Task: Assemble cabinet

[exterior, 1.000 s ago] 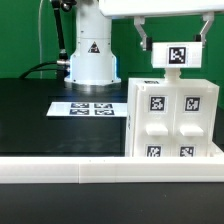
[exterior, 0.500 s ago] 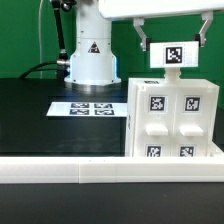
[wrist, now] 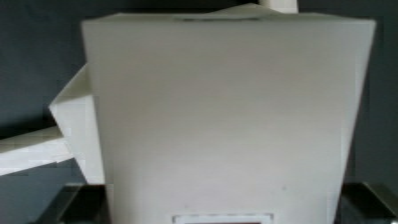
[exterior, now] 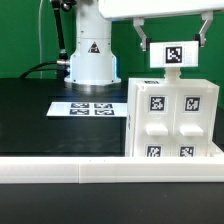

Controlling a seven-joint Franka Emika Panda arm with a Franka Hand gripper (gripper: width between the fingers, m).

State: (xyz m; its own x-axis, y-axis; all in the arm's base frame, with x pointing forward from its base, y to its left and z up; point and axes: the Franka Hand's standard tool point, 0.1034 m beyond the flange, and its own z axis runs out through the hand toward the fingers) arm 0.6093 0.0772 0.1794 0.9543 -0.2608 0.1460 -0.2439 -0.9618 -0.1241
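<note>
As the exterior view is read from its left, a black bench is noted, with a dark cable trailing to the white robot base at the back. A flat marker board with four tags is seen lying on the bench in front of the base, near the cabinet's side. Along the front a long white rail is laid across the full width.

At the exterior view's right the cabinet is found standing upright on the bench, its lower edge hidden behind the rail. Four black-and-white tags are counted on its facing side, two above two.

Directly above the cabinet's top a small white panel bearing one tag is held on the cabinet, with a short white stem seen between them. The panel is clamped between the two dark fingers, one pressed on each side, so a grip closed on the panel is recorded.

In the wrist view most of the picture is filled by a plain white face of the panel, with dark bench beside it. The fingers cannot be made out with certainty there.
</note>
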